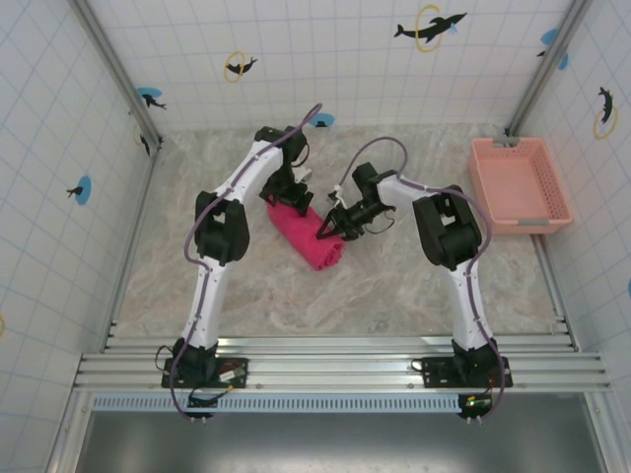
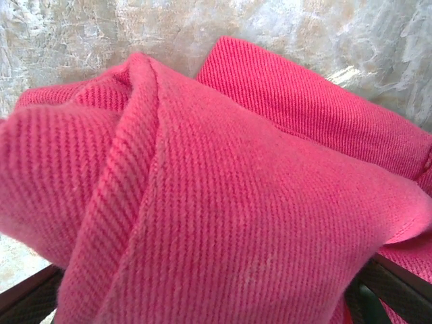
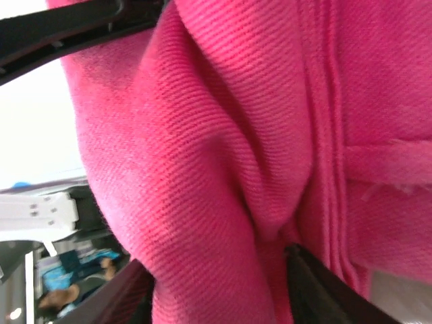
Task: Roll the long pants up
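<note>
The long pants (image 1: 314, 236) lie as a thick bright pink roll in the middle of the marble table, slanting from far left to near right. My left gripper (image 1: 287, 195) sits over the roll's far end. In the left wrist view its dark fingers (image 2: 27, 300) stand wide at the bottom corners, open, with the pants (image 2: 223, 202) bulging between them. My right gripper (image 1: 329, 229) is at the roll's right side. Its fingers (image 3: 317, 287) are apart, open, and a fat fold of the pants (image 3: 223, 135) fills the gap and touches both.
A pale pink plastic basket (image 1: 518, 182) stands at the far right of the table (image 1: 394, 296). Tiled walls close in the back and both sides. A metal rail (image 1: 335, 360) with the arm bases runs along the near edge.
</note>
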You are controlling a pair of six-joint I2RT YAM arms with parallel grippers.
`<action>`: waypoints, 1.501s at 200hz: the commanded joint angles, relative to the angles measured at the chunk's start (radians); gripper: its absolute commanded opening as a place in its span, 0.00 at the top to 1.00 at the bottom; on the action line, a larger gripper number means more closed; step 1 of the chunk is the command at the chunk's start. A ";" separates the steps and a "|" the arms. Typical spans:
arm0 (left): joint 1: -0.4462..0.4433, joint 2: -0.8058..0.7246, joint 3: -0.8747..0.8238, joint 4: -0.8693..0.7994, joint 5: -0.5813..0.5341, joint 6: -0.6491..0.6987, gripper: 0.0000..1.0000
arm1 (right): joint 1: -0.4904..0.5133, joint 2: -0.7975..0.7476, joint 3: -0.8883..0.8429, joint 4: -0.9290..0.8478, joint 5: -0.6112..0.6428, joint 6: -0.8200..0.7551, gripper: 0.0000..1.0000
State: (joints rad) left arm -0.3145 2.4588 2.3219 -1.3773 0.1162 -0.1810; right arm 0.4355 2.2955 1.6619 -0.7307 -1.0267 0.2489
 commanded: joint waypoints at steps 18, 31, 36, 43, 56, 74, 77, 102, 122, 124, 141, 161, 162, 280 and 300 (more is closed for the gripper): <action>-0.014 0.134 -0.008 0.034 -0.018 -0.012 0.08 | -0.021 -0.100 0.041 -0.146 0.420 -0.046 0.34; -0.013 0.145 0.004 0.030 -0.017 -0.009 0.08 | -0.030 -0.122 0.035 -0.148 0.411 -0.021 0.30; -0.014 0.147 0.006 0.026 -0.018 -0.007 0.08 | -0.035 -0.125 0.028 -0.149 0.402 -0.011 0.30; -0.013 0.150 0.008 0.025 -0.019 -0.004 0.09 | -0.037 -0.129 0.012 -0.148 0.396 -0.004 0.30; -0.014 0.151 0.006 0.020 -0.022 0.000 0.09 | -0.036 -0.131 -0.018 -0.149 0.377 -0.008 0.29; -0.014 0.149 0.001 0.017 -0.029 0.008 0.08 | -0.025 -0.142 -0.062 -0.128 0.354 -0.008 0.27; -0.014 0.148 0.001 0.017 -0.029 0.009 0.09 | -0.023 -0.144 -0.067 -0.125 0.359 -0.001 0.27; -0.014 0.147 -0.006 0.018 -0.025 0.011 0.09 | 0.017 -0.152 -0.053 -0.121 0.339 0.013 0.17; -0.014 0.147 -0.010 0.018 -0.021 0.011 0.08 | 0.045 -0.141 -0.032 -0.104 0.311 0.037 0.16; -0.015 0.147 -0.010 0.018 -0.021 0.012 0.09 | 0.048 -0.139 -0.029 -0.101 0.307 0.041 0.15; -0.014 0.147 -0.021 0.017 -0.025 0.015 0.09 | 0.070 -0.124 -0.012 -0.089 0.285 0.066 0.15; -0.015 0.144 -0.035 0.019 -0.024 0.018 0.09 | 0.098 -0.101 0.001 -0.080 0.258 0.096 0.04; -0.015 0.145 -0.035 0.019 -0.025 0.018 0.08 | 0.099 -0.099 0.002 -0.079 0.259 0.098 0.04; -0.016 0.135 -0.090 0.030 -0.006 0.040 0.09 | 0.232 0.070 0.049 -0.039 0.425 0.207 0.07; -0.014 0.131 -0.102 0.033 0.003 0.041 0.09 | 0.249 0.111 0.088 -0.049 0.451 0.226 0.19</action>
State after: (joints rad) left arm -0.3073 2.4683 2.3035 -1.3735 0.1272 -0.1452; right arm 0.6071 2.2551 1.7416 -0.8188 -0.7002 0.4713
